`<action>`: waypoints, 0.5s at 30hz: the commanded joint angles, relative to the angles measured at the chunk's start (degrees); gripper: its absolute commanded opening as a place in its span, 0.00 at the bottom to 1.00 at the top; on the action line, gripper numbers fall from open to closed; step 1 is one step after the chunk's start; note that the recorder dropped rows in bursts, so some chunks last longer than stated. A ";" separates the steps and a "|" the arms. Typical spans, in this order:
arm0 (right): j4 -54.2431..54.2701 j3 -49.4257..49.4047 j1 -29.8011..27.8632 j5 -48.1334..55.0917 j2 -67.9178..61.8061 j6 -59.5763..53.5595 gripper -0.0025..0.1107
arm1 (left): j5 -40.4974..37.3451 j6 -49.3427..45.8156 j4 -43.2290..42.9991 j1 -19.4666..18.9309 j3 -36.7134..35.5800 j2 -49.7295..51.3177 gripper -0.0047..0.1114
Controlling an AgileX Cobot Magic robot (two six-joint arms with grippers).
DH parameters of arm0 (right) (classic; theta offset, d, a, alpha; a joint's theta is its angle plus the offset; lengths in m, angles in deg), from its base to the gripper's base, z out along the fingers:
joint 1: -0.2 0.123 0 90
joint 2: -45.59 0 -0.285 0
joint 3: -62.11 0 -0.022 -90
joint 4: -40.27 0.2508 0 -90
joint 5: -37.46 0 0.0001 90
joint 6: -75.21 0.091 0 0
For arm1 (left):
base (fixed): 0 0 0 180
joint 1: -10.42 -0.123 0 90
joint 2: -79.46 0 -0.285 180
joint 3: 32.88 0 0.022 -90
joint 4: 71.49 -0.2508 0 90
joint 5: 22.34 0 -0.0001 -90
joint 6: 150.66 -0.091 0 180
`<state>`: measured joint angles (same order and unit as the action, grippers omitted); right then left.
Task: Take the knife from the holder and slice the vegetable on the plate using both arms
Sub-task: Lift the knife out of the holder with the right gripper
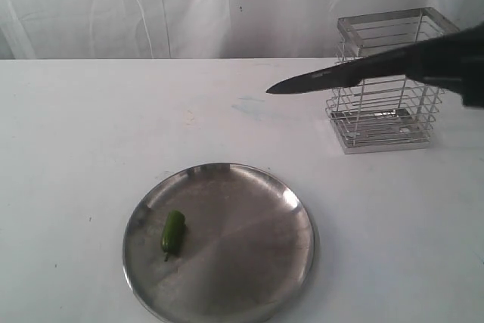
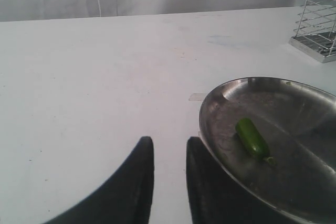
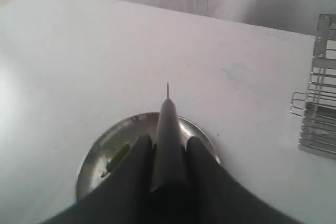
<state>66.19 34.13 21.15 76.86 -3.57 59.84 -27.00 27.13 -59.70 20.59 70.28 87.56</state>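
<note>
The knife is out of the holder, clamped in the right gripper (left gripper half-open, empty), but the vegetable on the near plate seems not yet cut.

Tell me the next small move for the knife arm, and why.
Probably lower the right gripper toward the plate. It grips the knife, already out of the holder and up in the air, while the vegetable lies uncut on the plate with the left gripper open beside the rim.
</note>
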 commanded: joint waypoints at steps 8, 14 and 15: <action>21.76 -13.60 -0.34 -4.60 16.20 -15.98 0.02 | 5.15 -1.43 0.20 0.22 -0.38 -0.31 0.28; 25.17 -14.07 -0.34 -1.85 12.49 -19.89 0.02 | 12.49 15.51 5.76 0.22 -0.38 -0.31 0.28; 27.58 -14.07 -0.34 -1.56 11.51 -23.40 0.02 | 13.86 17.81 5.76 0.22 -0.38 -0.31 0.28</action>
<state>90.37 20.17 21.15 75.11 9.13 40.94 -15.41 41.05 -54.98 20.59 70.05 87.52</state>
